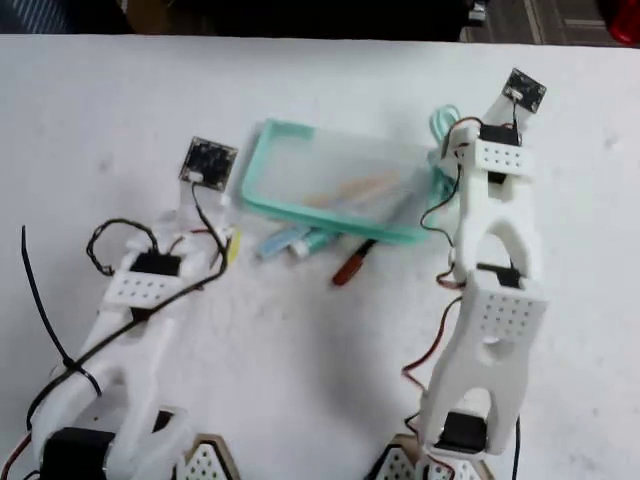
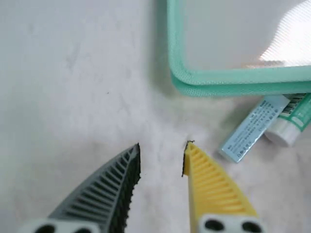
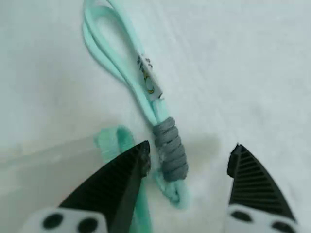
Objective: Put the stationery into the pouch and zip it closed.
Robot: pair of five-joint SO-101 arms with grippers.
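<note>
Well away from the arm bases on the white table [image 1: 300, 380], a red pen [image 1: 352, 265] and two tubes [image 1: 290, 243] lie just beside the near edge of the teal-rimmed translucent pouch [image 1: 330, 185]. By the pouch's left corner, the left gripper [image 2: 162, 155] hangs with grey and yellow fingers parted, holding nothing. Farther off at the pouch's right end, the right gripper [image 3: 189, 158] is spread wide on either side of the grey wrap [image 3: 170, 148] on the mint cord [image 3: 121, 63], not clamping it.

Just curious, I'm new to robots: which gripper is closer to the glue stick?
Left. The left gripper hovers beside the glue stick; the right gripper is over the cord at the pouch's other end.
</note>
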